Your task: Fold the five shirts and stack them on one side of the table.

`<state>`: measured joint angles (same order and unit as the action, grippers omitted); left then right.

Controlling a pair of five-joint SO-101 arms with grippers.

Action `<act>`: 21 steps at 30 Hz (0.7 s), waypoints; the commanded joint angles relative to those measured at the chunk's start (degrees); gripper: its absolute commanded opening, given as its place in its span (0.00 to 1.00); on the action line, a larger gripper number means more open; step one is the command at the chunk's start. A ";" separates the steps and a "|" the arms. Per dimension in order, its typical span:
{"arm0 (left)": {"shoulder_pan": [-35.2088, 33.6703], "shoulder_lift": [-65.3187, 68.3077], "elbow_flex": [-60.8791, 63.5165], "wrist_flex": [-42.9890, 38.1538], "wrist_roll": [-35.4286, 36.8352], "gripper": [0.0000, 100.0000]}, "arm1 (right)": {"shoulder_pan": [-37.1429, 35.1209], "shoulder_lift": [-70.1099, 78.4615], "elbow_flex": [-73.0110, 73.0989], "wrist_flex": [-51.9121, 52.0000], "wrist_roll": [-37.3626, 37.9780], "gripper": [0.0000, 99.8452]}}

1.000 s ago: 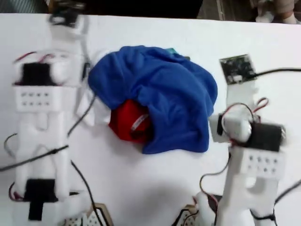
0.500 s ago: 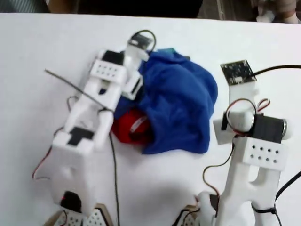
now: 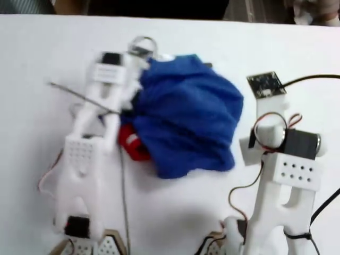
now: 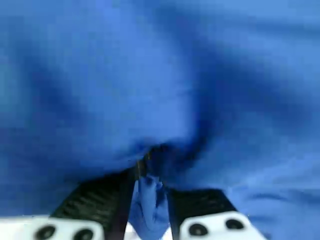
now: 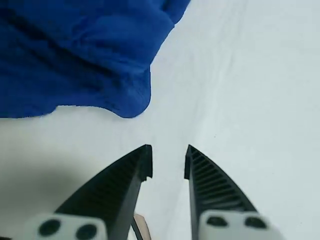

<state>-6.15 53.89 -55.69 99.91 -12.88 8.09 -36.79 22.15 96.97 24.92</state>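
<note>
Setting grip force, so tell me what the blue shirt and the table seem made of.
Blue shirt: soft knit cloth, likely cotton, matte; it bunches in deep loose folds. Table: smooth white surface, faint sheen; laminate or a cover, cannot tell.

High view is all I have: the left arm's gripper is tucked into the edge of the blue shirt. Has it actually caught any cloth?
Observer: Yes. The left wrist view shows a fold of the blue shirt pinched between the black fingers of the left gripper.
Operator: And the right gripper, open or shut?
Observer: The right gripper is open, with nothing between its fingers.
Operator: Is it touching the shirt?
Observer: No. In the right wrist view the shirt's edge lies ahead of the fingertips, with a strip of bare white table between them.
</note>
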 commanded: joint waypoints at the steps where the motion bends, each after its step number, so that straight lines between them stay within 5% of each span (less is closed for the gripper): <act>1: -17.58 -4.13 -12.35 1.67 -0.53 0.03 | 0.40 0.31 -0.18 -1.10 0.00 0.12; 12: -53.01 -17.58 -40.13 -0.79 -1.05 0.03 | 0.40 0.31 -0.09 -2.42 -0.18 0.12; 17: -56.35 -18.99 -39.43 -0.97 -2.46 0.03 | 0.31 0.40 -0.09 -3.03 -0.18 0.12; 21: -51.08 -18.81 -39.43 2.11 -13.19 0.11 | 0.31 0.40 -0.09 -2.95 -0.18 0.12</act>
<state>-60.75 39.12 -93.14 100.53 -19.91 8.09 -36.79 22.33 94.68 24.92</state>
